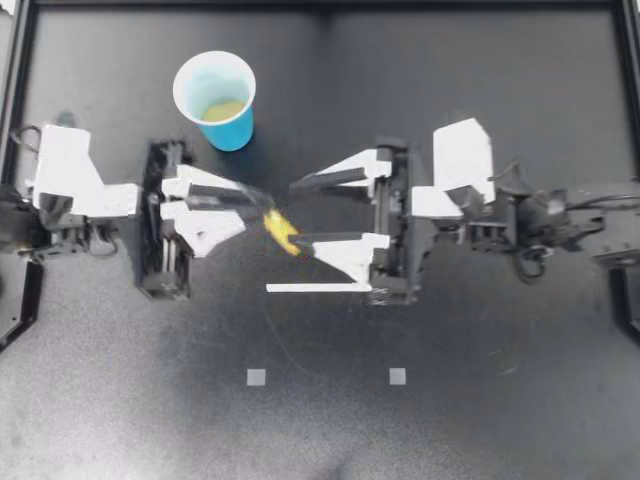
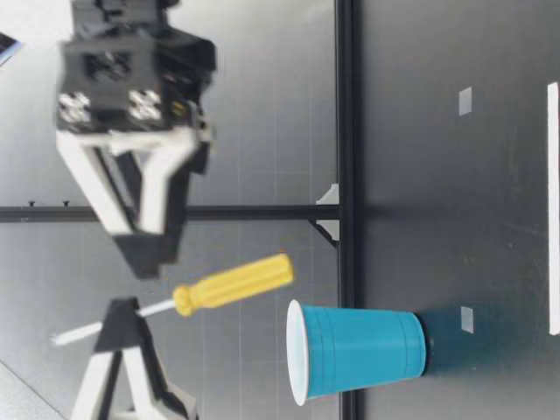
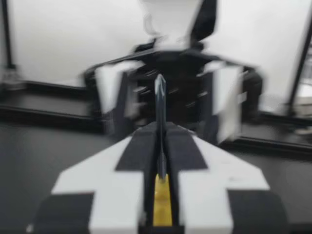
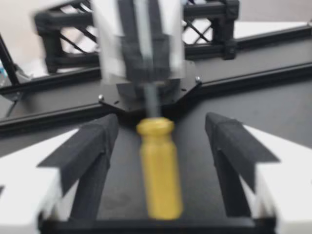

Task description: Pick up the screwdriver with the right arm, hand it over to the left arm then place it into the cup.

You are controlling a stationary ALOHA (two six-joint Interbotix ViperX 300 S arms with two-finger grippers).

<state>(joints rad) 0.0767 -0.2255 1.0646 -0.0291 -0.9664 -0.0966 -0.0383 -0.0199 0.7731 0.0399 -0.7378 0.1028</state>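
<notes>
Screwdriver [image 1: 282, 232] is airborne above worktop [image 1: 480, 400], cup [image 1: 215, 100] at its 11 o'clock. Left gripper [image 1: 258, 204] pinches the thin shaft. Right gripper [image 1: 297, 212] is spread, clear of the yellow handle. Judged light and rigid; the smooth shaft may pivot under the heavier handle.

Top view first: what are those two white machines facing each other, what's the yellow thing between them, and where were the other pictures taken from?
Those are a robot's left arm and right arm at a black table, each ending in a two-fingered pincer. One picture looks straight down, one looks across from table height, two come from cameras on the wrists. The yellow thing is the handle of a screwdriver. The left pincer is shut on its shaft, holding it in the air; the right pincer is open, standing clear on both sides of the handle. A blue cup stands on the table near the left pincer.
</notes>
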